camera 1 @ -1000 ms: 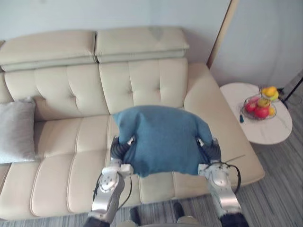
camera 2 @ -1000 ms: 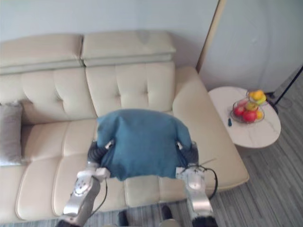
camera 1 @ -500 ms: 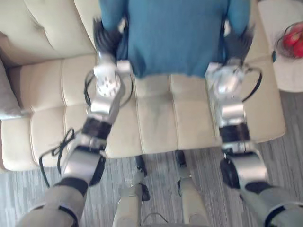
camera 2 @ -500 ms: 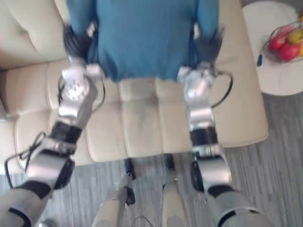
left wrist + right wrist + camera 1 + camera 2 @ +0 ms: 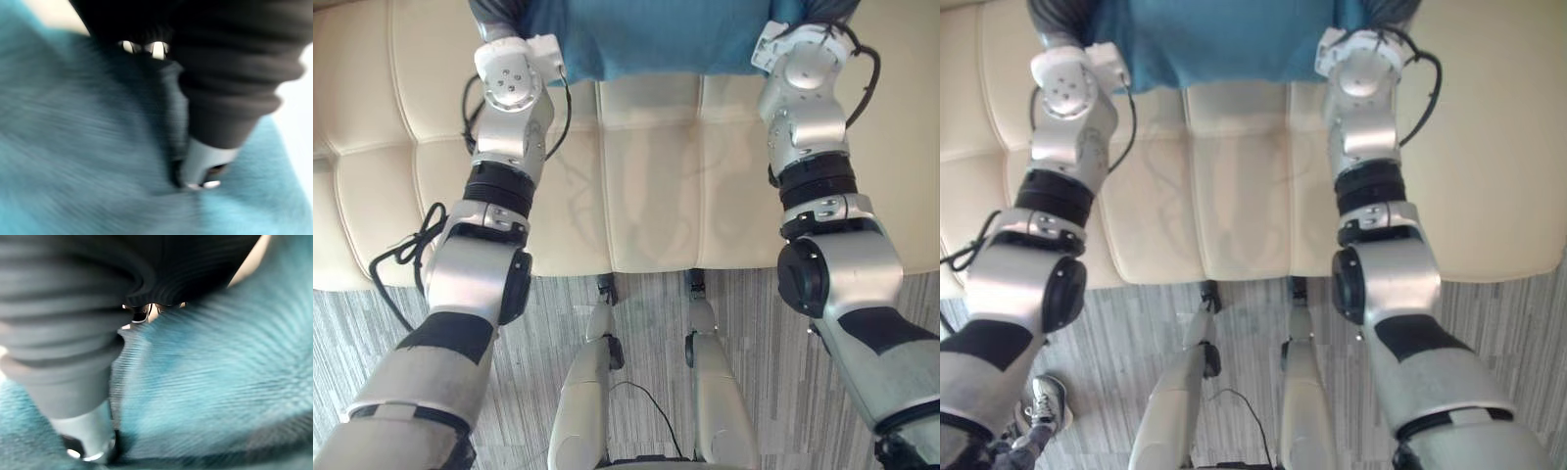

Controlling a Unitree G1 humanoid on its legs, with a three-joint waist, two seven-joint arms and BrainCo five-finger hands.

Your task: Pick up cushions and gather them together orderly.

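Teal-blue cloth cushion point(image 5: 656, 39): matt woven fabric with a fine ribbed weave, slightly fuzzy up close.
Cream leather-look sofa point(image 5: 646, 196): smooth, soft sheen, stitched seams.
Grey striped floor point(image 5: 342, 333): matt, wood-grain look.
Left hand point(image 5: 205, 161): thumb smooth silver with a light gloss; cover dark, ribbed, matt, rubber-like.
Right hand point(image 5: 83, 431): same finish.

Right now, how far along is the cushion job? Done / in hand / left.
Done: the blue cushion is picked up, apparently clear of the cream sofa seat. In hand: the left hand and the right hand are opening to let it go, thumbs still against the fabric. Left: carry it to the other cushions and set it down neatly; that grouping is not yet done.
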